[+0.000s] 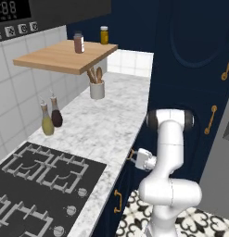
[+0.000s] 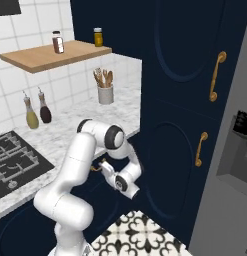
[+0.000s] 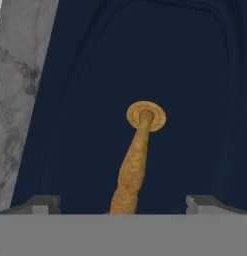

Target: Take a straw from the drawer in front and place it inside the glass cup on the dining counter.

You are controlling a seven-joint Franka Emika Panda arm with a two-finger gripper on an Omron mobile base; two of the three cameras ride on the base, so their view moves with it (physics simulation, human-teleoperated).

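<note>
Gripper point(image 3: 123, 202) released, jaws wide either side of brass handle point(image 3: 137, 165) on navy drawer point(image 3: 185, 100) front, under marble counter point(image 1: 111, 125).

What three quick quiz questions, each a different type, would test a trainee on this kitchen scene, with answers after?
1. True or false: the hand is closed on the brass drawer handle.
2. Multiple choice: what holds the wooden utensils? A) white ceramic crock B) wooden wall shelf C) black stove
3. How many glass oil bottles stand on the marble counter beside the stove?

Key: 1 false, its fingertips stand wide either side of the handle; 2 A; 3 two.
</note>
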